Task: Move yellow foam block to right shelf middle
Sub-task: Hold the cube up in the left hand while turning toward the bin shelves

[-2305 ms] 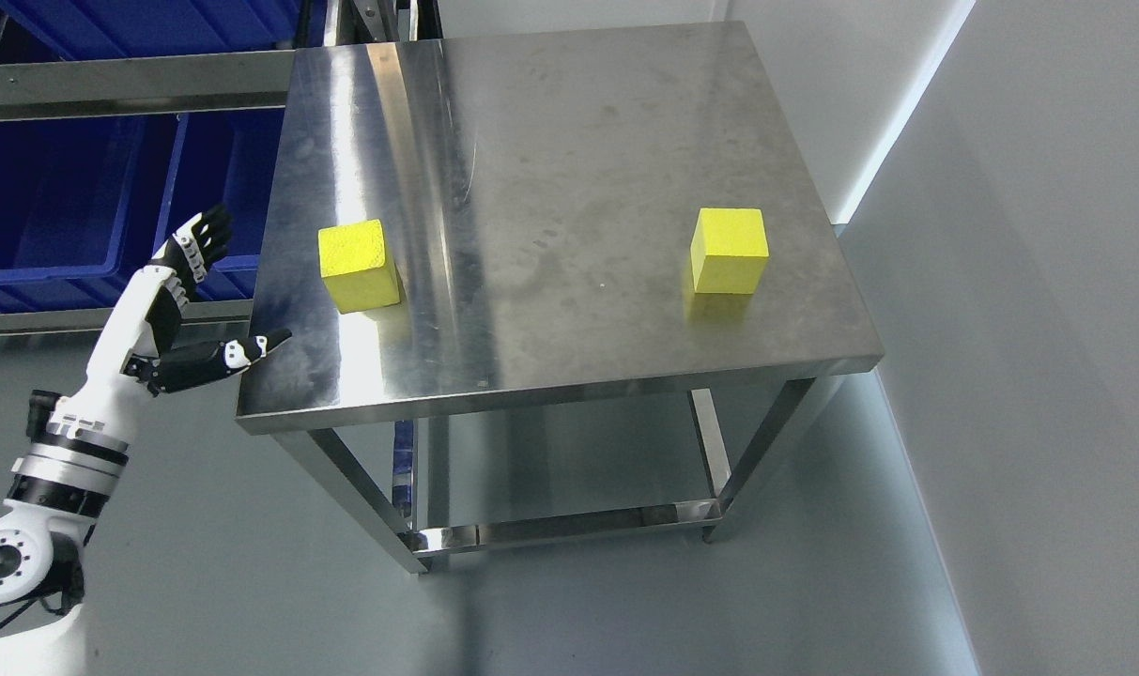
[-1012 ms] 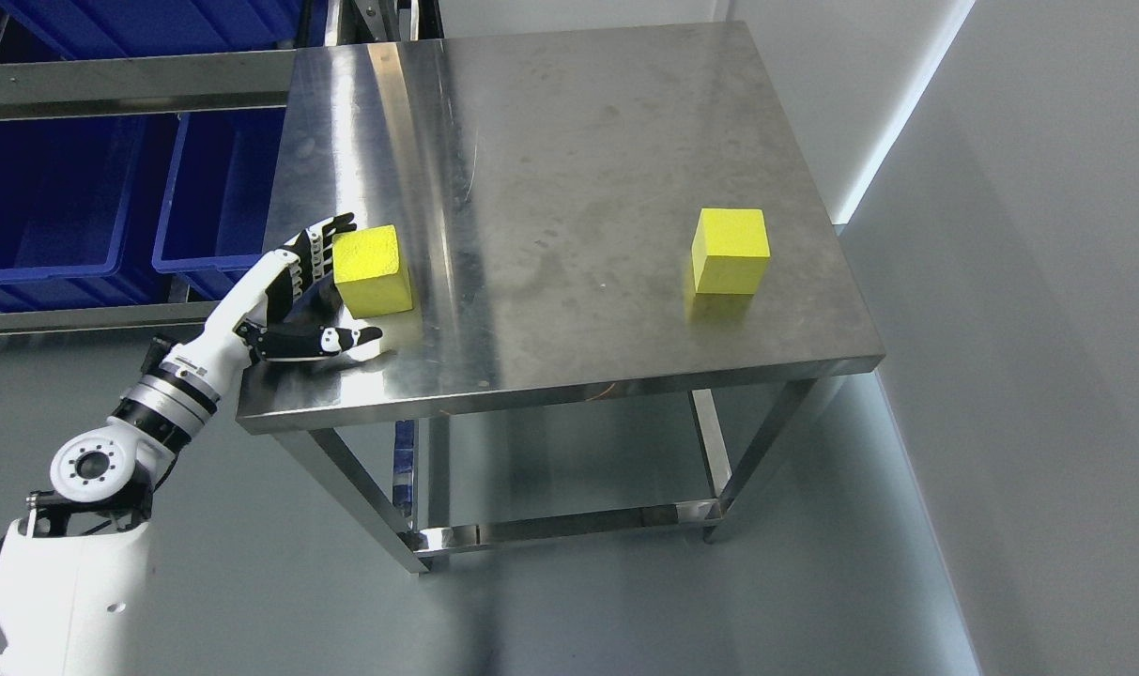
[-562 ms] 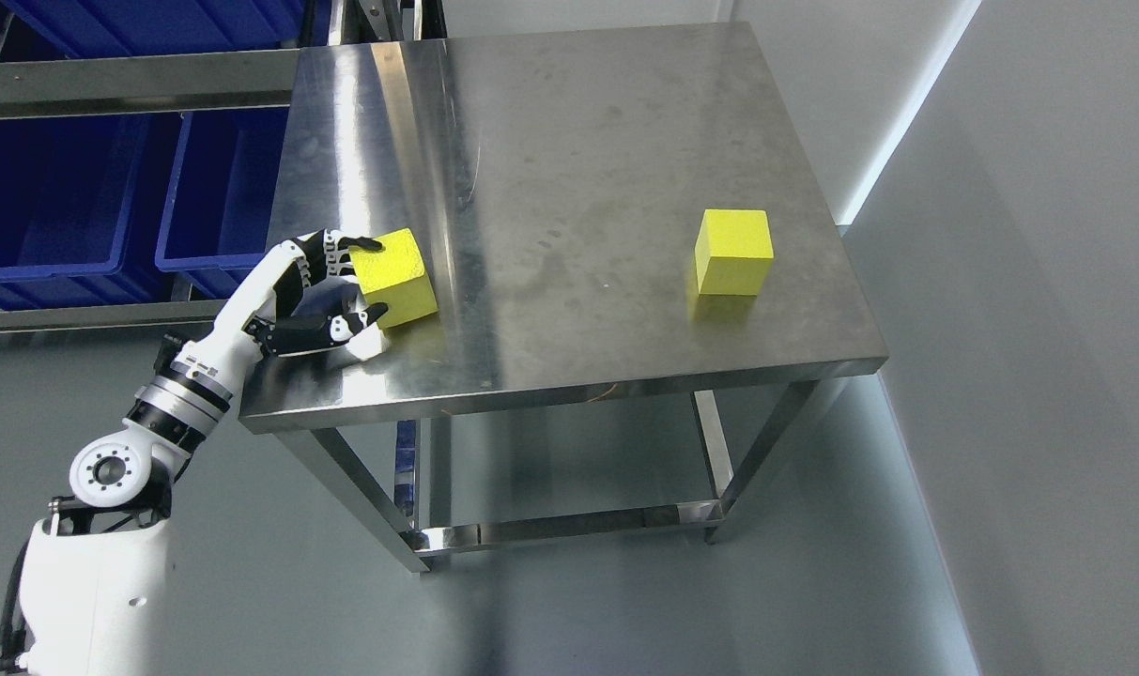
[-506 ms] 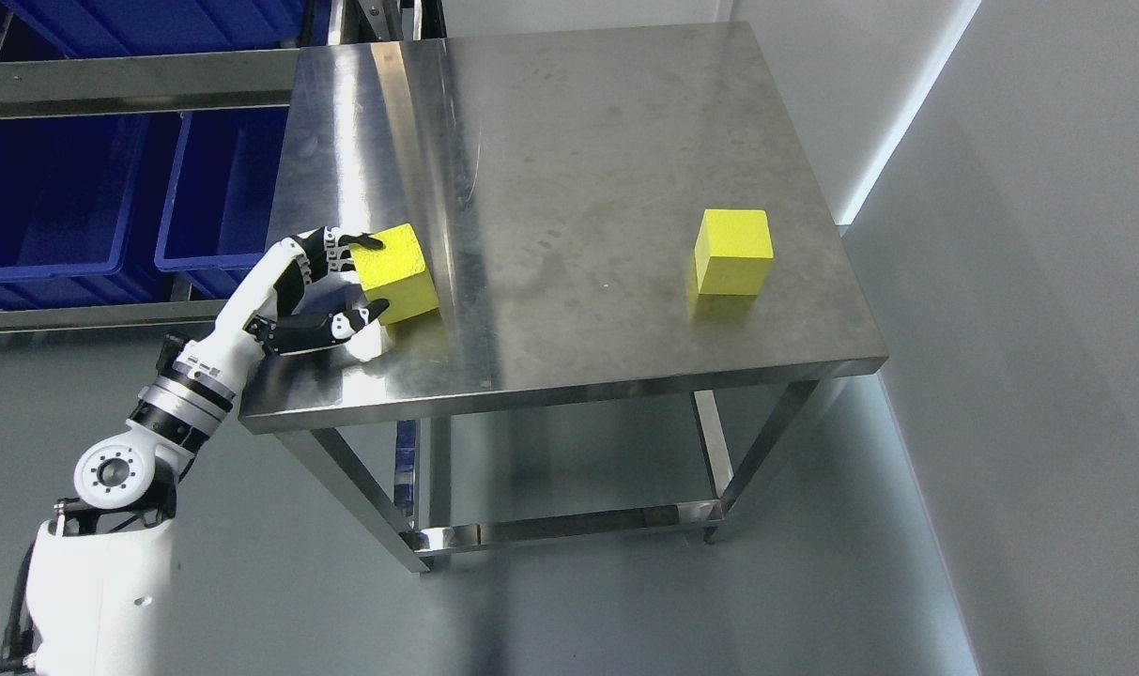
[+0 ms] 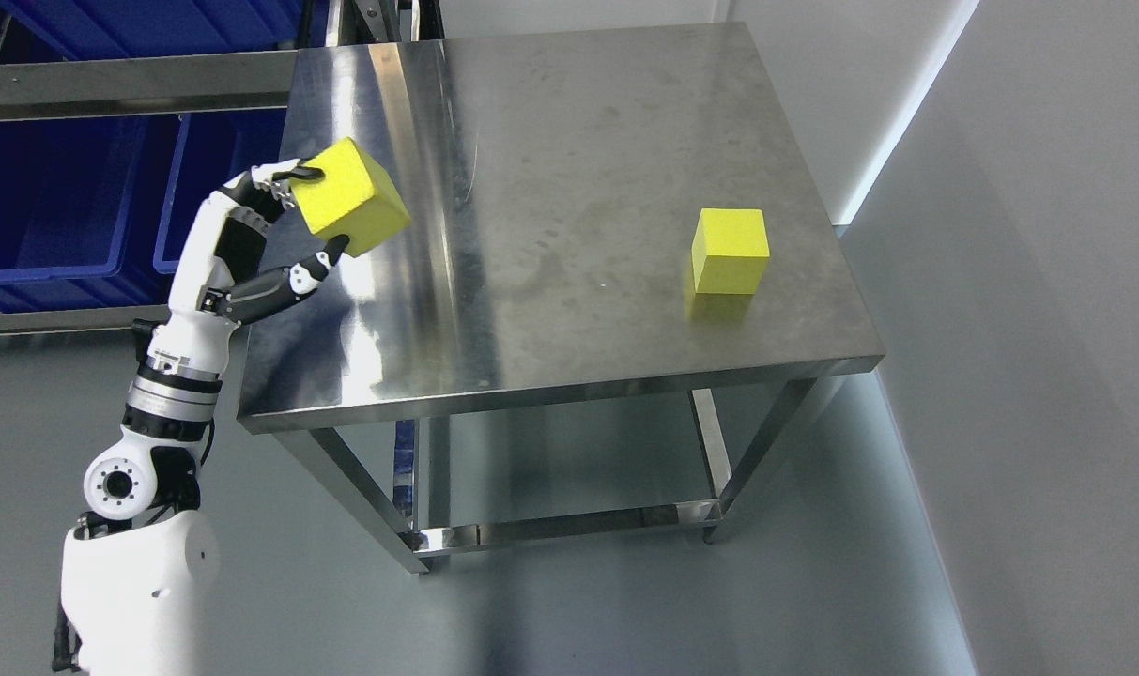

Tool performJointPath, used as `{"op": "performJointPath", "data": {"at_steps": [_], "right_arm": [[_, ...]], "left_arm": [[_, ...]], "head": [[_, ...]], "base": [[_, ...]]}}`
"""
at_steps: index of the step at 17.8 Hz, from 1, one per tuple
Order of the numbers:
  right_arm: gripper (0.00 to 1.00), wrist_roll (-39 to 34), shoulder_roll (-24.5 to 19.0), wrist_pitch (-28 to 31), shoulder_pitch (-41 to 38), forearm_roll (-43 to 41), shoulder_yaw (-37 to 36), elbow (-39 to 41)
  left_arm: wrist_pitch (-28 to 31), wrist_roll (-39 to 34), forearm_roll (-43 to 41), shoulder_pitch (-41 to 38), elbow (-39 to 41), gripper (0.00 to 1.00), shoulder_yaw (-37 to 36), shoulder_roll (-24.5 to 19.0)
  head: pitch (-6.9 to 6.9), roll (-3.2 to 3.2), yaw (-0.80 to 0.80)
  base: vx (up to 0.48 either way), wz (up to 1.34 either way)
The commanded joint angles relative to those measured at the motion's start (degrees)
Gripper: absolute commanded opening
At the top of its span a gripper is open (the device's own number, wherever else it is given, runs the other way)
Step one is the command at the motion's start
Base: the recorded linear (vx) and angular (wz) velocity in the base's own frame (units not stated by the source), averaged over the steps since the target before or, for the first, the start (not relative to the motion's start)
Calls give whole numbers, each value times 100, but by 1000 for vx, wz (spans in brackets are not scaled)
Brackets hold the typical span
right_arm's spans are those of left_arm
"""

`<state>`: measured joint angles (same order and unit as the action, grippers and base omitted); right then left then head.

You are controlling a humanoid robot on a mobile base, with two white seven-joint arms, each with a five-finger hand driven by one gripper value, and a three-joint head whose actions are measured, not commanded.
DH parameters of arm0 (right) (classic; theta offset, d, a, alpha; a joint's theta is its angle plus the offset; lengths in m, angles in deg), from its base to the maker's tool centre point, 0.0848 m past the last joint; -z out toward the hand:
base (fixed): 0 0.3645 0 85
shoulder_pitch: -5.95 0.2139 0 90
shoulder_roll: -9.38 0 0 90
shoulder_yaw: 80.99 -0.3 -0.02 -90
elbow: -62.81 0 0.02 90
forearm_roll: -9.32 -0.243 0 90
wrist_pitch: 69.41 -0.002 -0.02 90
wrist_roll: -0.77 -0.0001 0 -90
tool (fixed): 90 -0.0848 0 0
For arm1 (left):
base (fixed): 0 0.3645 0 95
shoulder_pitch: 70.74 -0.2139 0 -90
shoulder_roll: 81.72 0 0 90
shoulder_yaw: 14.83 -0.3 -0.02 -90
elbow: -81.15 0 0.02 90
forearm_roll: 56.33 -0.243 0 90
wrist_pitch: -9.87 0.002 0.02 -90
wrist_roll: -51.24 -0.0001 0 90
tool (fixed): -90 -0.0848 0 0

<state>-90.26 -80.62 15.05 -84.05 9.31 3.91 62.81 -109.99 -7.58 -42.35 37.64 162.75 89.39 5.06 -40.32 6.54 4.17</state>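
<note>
My left hand (image 5: 314,214) is shut on a yellow foam block (image 5: 351,198), fingers over its top left edge and thumb under its lower corner. The block is tilted and held above the left part of the steel table (image 5: 550,310). A second yellow foam block (image 5: 729,250) stands on the table near its right edge, far from the hand. My right arm does not show.
Blue bins (image 5: 53,207) sit on a steel shelf rack (image 5: 128,83) left of the table. A grey wall (image 5: 1029,329) runs close along the table's right side. A lower frame of bars shows under the tabletop, above the grey floor.
My left hand reached in from the left, closed on the left block and has lifted it off the table, up and to the left, tilting it. The right block stayed put.
</note>
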Motion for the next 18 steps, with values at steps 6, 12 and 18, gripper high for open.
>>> {"op": "performJointPath", "data": {"at_steps": [6, 12, 18], "right_arm": [[100, -3, 100, 1, 9, -9, 0, 100], [100, -3, 100, 1, 17, 0, 0, 100], [100, -3, 100, 1, 17, 0, 0, 100]], "left_arm": [[94, -2511, 904, -19, 267, 38, 284, 222], [174, -2511, 904, -28, 523, 38, 248, 222], [191, -2511, 904, -46, 541, 38, 257, 94]], "head": [[0, 0, 0], [0, 0, 0], [0, 0, 0]], "base": [[-27, 110], [-50, 861], [-103, 1409]]}}
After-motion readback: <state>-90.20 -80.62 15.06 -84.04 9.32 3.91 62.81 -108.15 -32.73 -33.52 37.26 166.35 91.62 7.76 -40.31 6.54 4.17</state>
